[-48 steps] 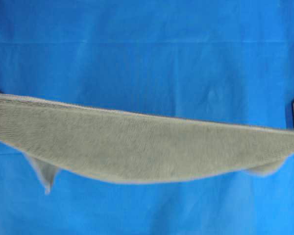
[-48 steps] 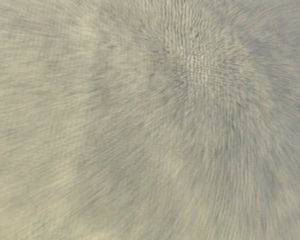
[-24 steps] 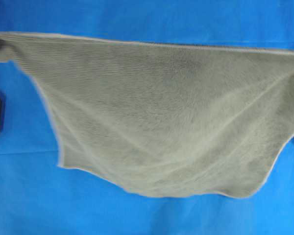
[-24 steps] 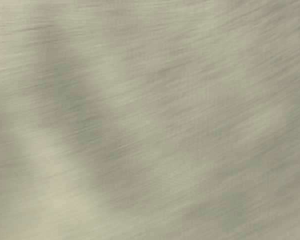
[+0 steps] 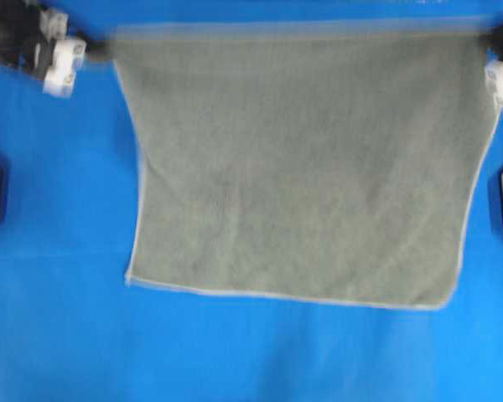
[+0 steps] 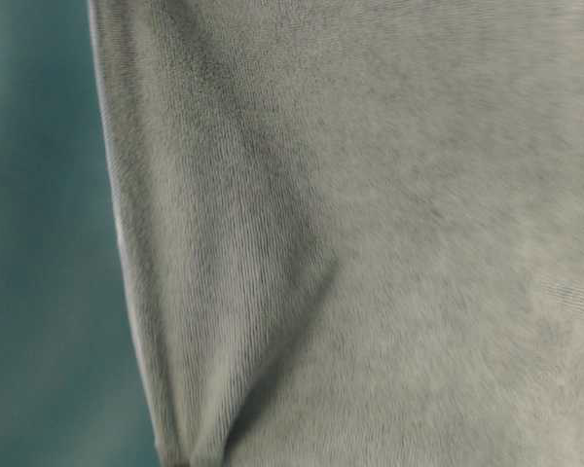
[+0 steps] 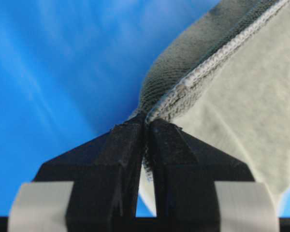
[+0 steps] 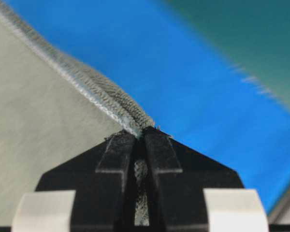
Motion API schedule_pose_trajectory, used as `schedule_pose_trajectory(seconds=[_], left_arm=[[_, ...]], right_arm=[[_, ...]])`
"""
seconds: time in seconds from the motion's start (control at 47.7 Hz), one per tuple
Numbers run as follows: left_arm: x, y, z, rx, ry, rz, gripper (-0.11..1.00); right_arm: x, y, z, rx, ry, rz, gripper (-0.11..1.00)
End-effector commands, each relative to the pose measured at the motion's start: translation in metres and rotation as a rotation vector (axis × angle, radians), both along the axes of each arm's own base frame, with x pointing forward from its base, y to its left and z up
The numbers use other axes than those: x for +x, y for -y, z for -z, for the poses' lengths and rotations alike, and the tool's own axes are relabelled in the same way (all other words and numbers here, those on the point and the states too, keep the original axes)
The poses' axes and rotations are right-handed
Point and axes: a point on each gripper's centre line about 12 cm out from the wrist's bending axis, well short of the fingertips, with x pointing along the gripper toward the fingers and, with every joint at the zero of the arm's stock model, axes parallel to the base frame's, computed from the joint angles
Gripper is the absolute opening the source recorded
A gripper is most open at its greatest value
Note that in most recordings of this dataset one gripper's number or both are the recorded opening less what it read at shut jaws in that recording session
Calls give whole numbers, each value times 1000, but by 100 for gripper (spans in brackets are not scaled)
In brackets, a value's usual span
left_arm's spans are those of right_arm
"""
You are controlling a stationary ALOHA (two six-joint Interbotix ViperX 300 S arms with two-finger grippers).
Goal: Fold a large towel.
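Towel point(image 5: 302, 167) stretched between left gripper point(image 7: 146, 126) and right gripper point(image 8: 139, 131), both clenched on corners.

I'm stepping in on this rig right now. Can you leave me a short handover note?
Left gripper: shut on the towel, at its top-left corner in the overhead view.
Right gripper: shut on the towel's top-right corner.
Towel: held by its far hem between the two grippers, spread as one open sheet over the blue table covering.
Done: corners gripped, cloth spread.
Left: no fold shows yet; all folding remains.

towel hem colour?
Pale grey stitching on the grey-green towel; its hem shows best in the left wrist view.
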Motion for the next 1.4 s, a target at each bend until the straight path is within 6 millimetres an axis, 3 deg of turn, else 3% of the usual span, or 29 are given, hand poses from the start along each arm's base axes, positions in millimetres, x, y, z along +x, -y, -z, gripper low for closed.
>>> schedule_pose_trajectory(seconds=[0.0, 0.126, 0.251, 0.377, 0.629, 0.88, 1.006, 1.152, 1.383], left_arm=[[-7, -27, 1, 55, -4, -54, 3], [-8, -46, 8, 91, -24, -71, 3], [-4, -44, 16, 85, -37, -48, 3], [9, -13, 28, 67, -47, 60, 3], [40, 78, 82, 33, -86, 383, 3], [56, 134, 142, -28, -148, 520, 3], [62, 147, 160, -35, -170, 556, 3], [66, 156, 175, -36, -183, 583, 3], [62, 160, 176, -36, -188, 595, 3]], right_arm=[[-10, 21, -2, -67, -15, 92, 2], [-7, 33, 11, -93, -14, 102, 2], [0, 32, 28, -73, -1, 68, 2], [0, 16, 58, 78, -30, 39, 2], [7, -43, 120, 353, -103, -132, 2], [22, -95, 148, 438, -86, -365, 2], [24, -112, 168, 464, -125, -420, 2], [23, -117, 194, 505, -176, -389, 2], [30, -130, 210, 554, -172, -404, 2]])
